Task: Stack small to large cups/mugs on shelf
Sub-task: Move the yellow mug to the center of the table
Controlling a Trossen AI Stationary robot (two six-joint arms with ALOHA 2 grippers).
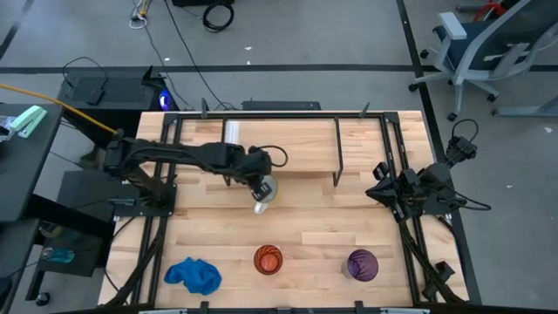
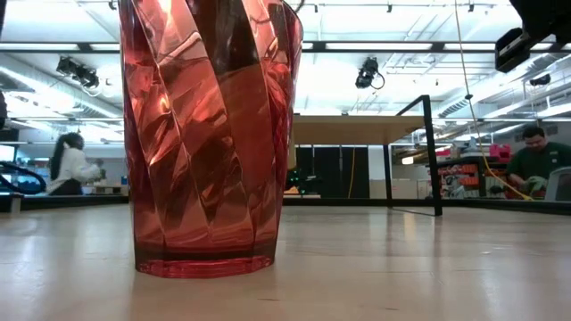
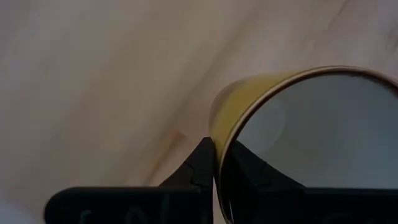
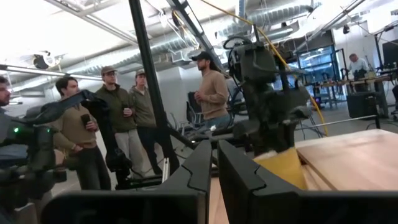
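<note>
While the table lies seen from above, each line runs outward from the left gripper.

Left gripper [image 1: 264,191]: near the table's centre, just in front of the shelf, fingers [image 3: 200,163] clamped on the rim of the white mug.
White mug [image 1: 263,198]: held tilted above the tabletop, its yellowish side [image 3: 239,102] and pale inside facing the wrist camera.
Shelf [image 1: 288,144]: at 12 o'clock from the mug, a light-wood board on black legs along the far edge.
Orange cup [image 1: 268,260]: at 6 o'clock from the mug, upright near the front edge; it fills the low view [image 2: 210,134].
Purple tumbler [image 1: 362,264]: at about 4 o'clock, upright, well apart from the orange cup.
Blue cloth [image 1: 193,275]: at about 7 o'clock, crumpled by the front edge.
Right gripper [image 4: 214,163]: by the table's right side, at 3 o'clock, fingers close together, nothing between them.
People: standing in the room beyond.
</note>
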